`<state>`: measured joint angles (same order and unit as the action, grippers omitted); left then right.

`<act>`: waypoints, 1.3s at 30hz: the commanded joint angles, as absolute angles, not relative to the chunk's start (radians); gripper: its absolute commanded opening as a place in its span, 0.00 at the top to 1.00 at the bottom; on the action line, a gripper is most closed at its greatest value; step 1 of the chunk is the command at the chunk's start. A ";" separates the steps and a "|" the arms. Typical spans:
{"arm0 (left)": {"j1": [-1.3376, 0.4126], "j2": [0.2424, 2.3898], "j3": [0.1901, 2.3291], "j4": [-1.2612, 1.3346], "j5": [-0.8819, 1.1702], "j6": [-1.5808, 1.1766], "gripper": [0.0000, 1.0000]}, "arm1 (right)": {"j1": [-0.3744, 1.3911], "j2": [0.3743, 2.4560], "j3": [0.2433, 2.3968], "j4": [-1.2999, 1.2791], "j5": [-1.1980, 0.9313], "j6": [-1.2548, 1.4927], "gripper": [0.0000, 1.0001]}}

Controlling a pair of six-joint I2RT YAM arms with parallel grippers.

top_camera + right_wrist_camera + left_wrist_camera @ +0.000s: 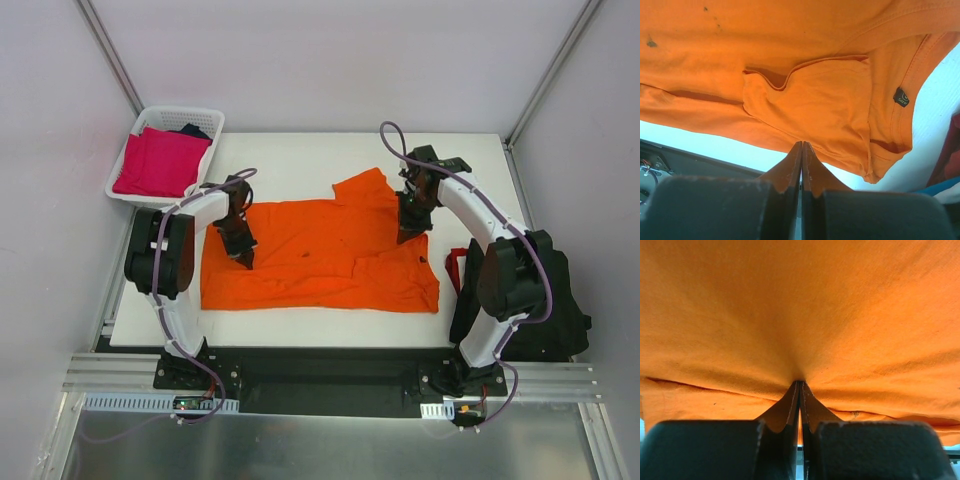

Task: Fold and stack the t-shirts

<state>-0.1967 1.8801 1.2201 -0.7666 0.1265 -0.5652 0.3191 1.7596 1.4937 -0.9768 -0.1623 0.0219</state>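
— Where's the bright orange cloth t-shirt [320, 250]?
— Spread across the middle of the white bench [300, 160], with one sleeve pointing toward the far edge. The left jaws are closed, pinching a pucker of it near its left side.
— And the right jaws?
— Pressed together too, but empty, above the shirt, not far from a small black label [900, 97].
— Any others?
— A folded magenta-pink shirt [160, 160] lies in the white plastic lattice basket [190, 110] at the far left corner. A black cloth heap with red trim [565, 310] sits by the right arm.
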 commanded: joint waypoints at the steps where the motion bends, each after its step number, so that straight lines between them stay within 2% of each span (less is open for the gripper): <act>1: -0.206 1.822 1.180 -0.796 0.100 -0.591 1.00 | 0.328 1.759 1.493 -0.977 -0.178 0.011 0.98; 5: -0.206 1.818 1.201 -0.799 0.095 -0.584 0.99 | 0.328 1.766 1.502 -0.974 -0.181 0.006 0.98; 6: -0.207 1.815 1.207 -0.798 0.095 -0.584 0.85 | 0.328 1.767 1.503 -0.973 -0.181 0.006 0.98; 7: -0.206 1.815 1.215 -0.799 0.097 -0.584 0.64 | 0.327 1.767 1.505 -0.971 -0.181 0.006 0.98; 8: -0.206 1.815 1.232 -0.799 0.098 -0.584 0.32 | 0.327 1.767 1.505 -0.969 -0.181 0.008 0.98; 9: -0.206 1.815 1.242 -0.799 0.098 -0.584 0.10 | 0.328 1.769 1.506 -0.968 -0.181 0.008 0.97; 10: -0.206 1.819 1.253 -0.801 0.100 -0.584 0.01 | 0.328 1.770 1.508 -0.966 -0.181 0.006 0.98; 18: -0.206 1.871 1.428 -0.834 0.080 -0.569 0.01 | 0.316 1.839 1.555 -0.956 -0.179 -0.031 0.94; 21: -0.204 1.907 1.521 -0.868 0.068 -0.554 0.07 | 0.278 1.884 1.597 -0.947 -0.222 -0.017 0.84; 23: -0.203 1.939 1.592 -0.885 0.063 -0.546 0.10 | 0.252 1.934 1.629 -0.946 -0.247 -0.014 0.82; 26: -0.202 1.970 1.647 -0.917 0.069 -0.548 0.12 | 0.232 2.002 1.699 -0.956 -0.252 -0.020 0.91; 28: -0.202 1.971 1.640 -0.920 0.090 -0.558 0.18 | 0.224 2.081 1.775 -0.962 -0.276 -0.012 0.97; 32: -0.207 1.953 1.592 -0.920 0.112 -0.583 0.31 | 0.232 2.190 1.929 -0.962 -0.317 0.023 0.97; 39: -0.209 1.898 1.548 -0.927 0.087 -0.565 0.30 | 0.248 2.318 2.037 -0.965 -0.382 0.026 0.97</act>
<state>-0.1974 1.9633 1.5608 -0.8837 0.1005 -0.5762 0.2352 2.2906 1.9831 -0.9470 -0.3138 0.0139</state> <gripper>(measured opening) 0.699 0.028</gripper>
